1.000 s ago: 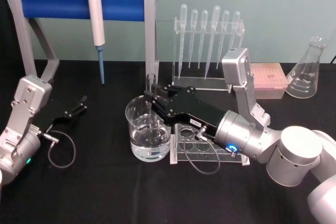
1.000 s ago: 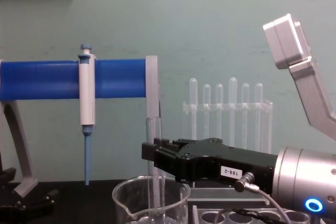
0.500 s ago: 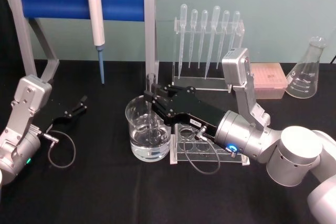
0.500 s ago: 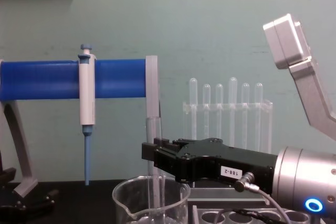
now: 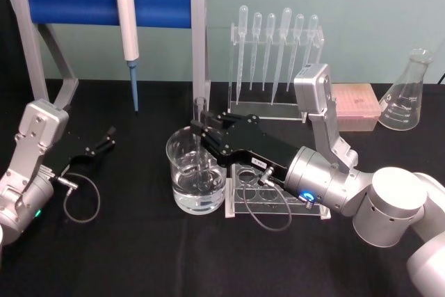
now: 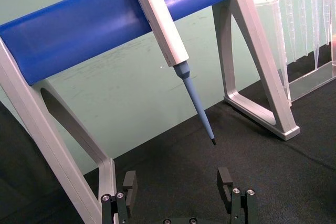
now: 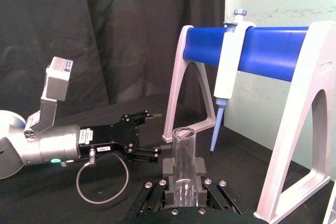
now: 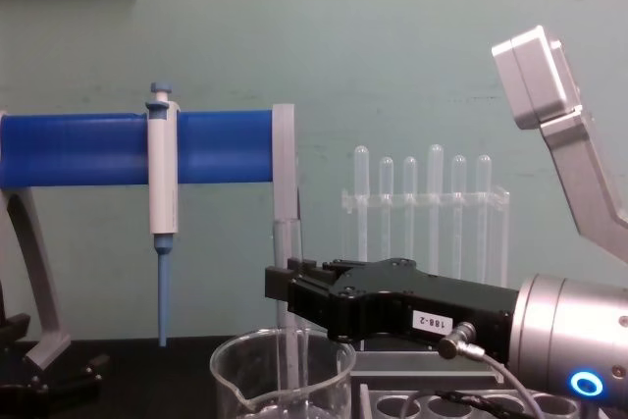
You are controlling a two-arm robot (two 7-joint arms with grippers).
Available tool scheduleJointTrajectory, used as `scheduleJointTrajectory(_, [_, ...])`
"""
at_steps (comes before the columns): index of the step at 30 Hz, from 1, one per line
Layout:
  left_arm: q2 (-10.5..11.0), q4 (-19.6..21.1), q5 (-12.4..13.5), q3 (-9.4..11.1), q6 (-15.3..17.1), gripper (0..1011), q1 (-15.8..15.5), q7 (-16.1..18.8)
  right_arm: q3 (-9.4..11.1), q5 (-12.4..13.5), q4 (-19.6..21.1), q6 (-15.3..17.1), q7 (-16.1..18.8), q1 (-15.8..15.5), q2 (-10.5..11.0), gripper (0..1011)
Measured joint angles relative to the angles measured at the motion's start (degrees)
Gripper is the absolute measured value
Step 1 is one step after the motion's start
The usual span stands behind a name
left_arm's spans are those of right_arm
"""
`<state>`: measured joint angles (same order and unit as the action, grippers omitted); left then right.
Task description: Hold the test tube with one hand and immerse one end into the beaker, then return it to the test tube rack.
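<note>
As right end effector (image 5: 201, 132) grips, test tube (image 5: 200, 107) clear, upright.

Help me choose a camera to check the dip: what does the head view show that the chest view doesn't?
Head view adds: the water in the beaker with the test tube's lower end in it, the rack beside it, the left gripper open, parked at left, and a flask. Chest view adds: the "188-2" label and the tube's upright stance side-on. Shared: the right gripper shut on the tube above the beaker, the pipettor, the pipettes.
</note>
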<state>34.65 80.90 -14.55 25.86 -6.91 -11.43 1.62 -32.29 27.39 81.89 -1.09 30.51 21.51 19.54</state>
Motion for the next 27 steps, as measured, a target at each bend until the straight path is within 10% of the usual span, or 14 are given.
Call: scheduleJointTrajectory(27, [0.0, 0.0, 0.0, 0.0, 0.0, 1000, 0.0, 0.0, 0.0, 0.0, 0.0, 0.0, 0.0, 0.0, 0.0, 222])
